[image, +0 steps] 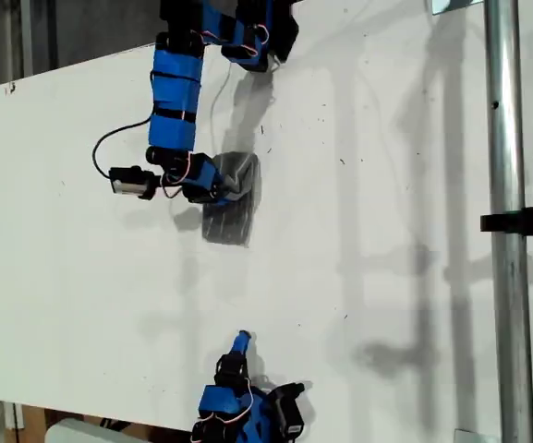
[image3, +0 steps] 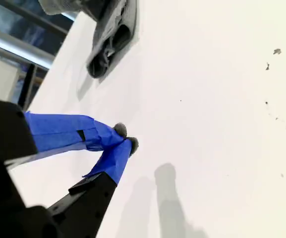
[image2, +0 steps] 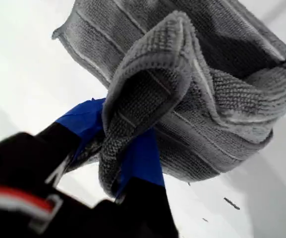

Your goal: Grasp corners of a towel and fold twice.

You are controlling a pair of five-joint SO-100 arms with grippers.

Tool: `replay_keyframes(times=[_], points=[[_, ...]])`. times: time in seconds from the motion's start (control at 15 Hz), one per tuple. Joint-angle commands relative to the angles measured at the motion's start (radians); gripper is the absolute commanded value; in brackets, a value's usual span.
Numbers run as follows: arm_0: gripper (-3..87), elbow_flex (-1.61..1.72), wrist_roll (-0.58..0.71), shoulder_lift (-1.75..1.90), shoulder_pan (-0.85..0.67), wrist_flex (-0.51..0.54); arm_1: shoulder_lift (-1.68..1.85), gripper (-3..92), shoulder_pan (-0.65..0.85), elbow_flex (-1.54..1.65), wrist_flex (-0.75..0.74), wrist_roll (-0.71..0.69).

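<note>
Bright, even light whitens the table [image: 386, 240]; soft grey shadows fall beside the towel [image: 234, 208]. Both wrist views blur up close.

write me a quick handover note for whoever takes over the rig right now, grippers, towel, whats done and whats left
My first gripper: shut on a bunched fold of the towel, its blue-taped jaws pinching the cloth just above the table.
My second gripper: shut, empty, tips together over bare table, near the bottom edge of the exterior view.
Towel: a small grey striped bundle in the upper middle of the exterior view, already doubled over, with the first arm on it.
Done: it looks folded at least once; the exact count cannot be told.
Left: probably lay the held part flat, release it, and check that the stack is neat.
</note>
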Motion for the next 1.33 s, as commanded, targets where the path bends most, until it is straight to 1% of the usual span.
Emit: replay_keyframes(times=[0.0,0.07,0.13,0.2,0.33,0.47,0.53,0.67,0.73,0.8,0.87,0.93,1.07,1.13,1.2,1.27], points=[[-2.6,0.009,0.002,0.008,0.008,0.000,-0.005,-0.3,-0.021,-0.060,-0.046,-0.011],[-2.6,0.009,0.003,0.008,0.008,0.000,-0.002,11.3,-0.025,-0.077,-0.052,-0.032],[-2.6,0.009,0.005,0.008,0.009,0.000,0.021,48.1,-0.017,-0.124,-0.058,-0.094],[-2.6,0.009,0.005,0.008,0.009,0.000,0.097,40.7,0.006,-0.141,-0.112,-0.172],[-2.6,0.009,0.006,0.008,0.009,-0.002,0.311,39.5,0.104,-0.140,-0.222,-0.279],[-2.1,0.009,-0.009,0.008,0.009,-0.002,0.500,37.5,0.204,-0.100,-0.224,-0.336],[-0.2,0.009,-0.031,0.008,0.009,0.005,0.609,35.3,0.242,-0.003,-0.221,-0.342],[3.7,0.009,-0.132,0.008,0.006,0.035,0.847,25.0,0.301,0.313,-0.178,-0.331],[4.3,0.009,-0.192,0.008,0.005,0.077,0.994,16.8,0.301,0.528,-0.173,-0.290],[4.8,0.009,-0.258,0.008,0.005,0.100,1.170,1.9,0.295,0.758,-0.166,-0.215],[5.2,0.009,-0.272,0.008,0.021,0.101,1.382,-0.3,0.270,0.986,-0.153,-0.123],[6.1,0.009,-0.213,0.008,0.031,0.101,1.594,-0.3,0.235,1.160,-0.086,-0.025],[5.9,0.009,-0.244,0.008,0.092,0.103,1.922,-0.3,0.212,1.370,0.098,0.112],[5.7,0.009,-0.245,0.008,0.097,0.103,1.904,0.9,0.201,1.393,0.141,0.144],[5.9,0.009,-0.255,0.008,0.092,0.103,1.911,5.9,0.173,1.443,0.181,0.285],[5.9,0.009,-0.319,0.008,0.092,0.103,1.907,6.7,0.169,1.442,0.196,0.304]])
